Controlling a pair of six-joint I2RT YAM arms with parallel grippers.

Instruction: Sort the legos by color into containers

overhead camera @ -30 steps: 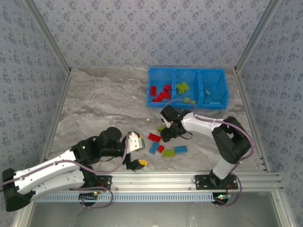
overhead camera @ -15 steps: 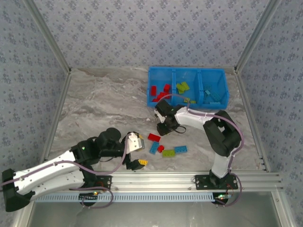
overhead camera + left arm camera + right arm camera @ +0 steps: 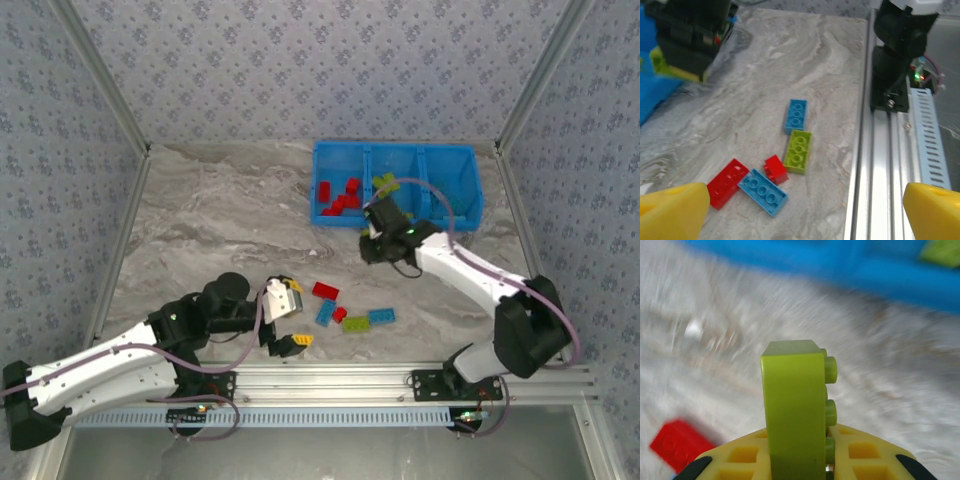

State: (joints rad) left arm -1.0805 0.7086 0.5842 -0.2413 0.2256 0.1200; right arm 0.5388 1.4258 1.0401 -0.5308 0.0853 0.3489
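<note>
My right gripper is shut on a lime green lego, held upright on its edge, studs to the right. From above, this gripper hovers just in front of the blue bin. The bin's left compartment holds red legos, the middle one green legos, the right one blue legos. On the table lie a red lego, a blue one, a small red one, a green one and another blue one. My left gripper is open beside them, holding nothing.
The aluminium rail and the right arm's base border the table's near edge. Patterned walls enclose the other sides. Bare marbled table stretches left of the bin.
The right gripper lifted a green lego from beside the loose pile and swung up and right toward the bin's front wall. The left arm barely shifted.
</note>
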